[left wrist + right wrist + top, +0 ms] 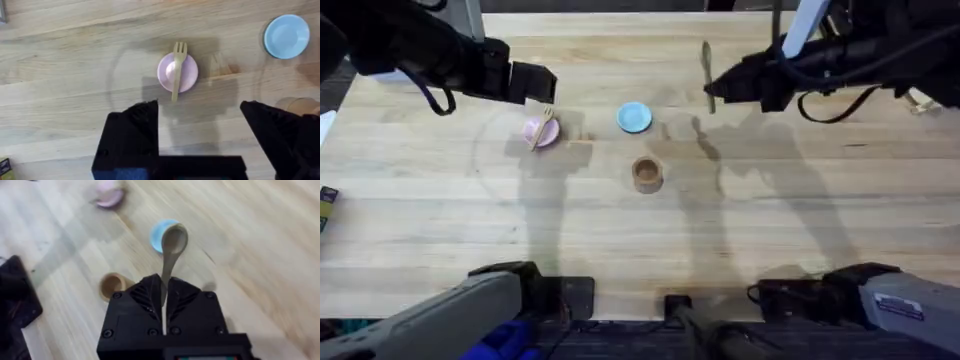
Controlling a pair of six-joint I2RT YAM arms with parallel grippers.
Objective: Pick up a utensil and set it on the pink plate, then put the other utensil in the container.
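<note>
On the wooden tabletop (440,220), the left gripper (548,83) hangs released above and just behind the pink plate (539,132), its jaws spread wide in the left wrist view. The fork (543,127) lies across that plate, tines and handle end overhanging the rim. To the right sits the blue dish (634,117), and in front of it the wooden cup (647,174), both apart from each other. Farther right, the right gripper (712,90) is raised over the tabletop, clenched on the handle of the spoon (706,62), whose bowl points away from the fingers.
</note>
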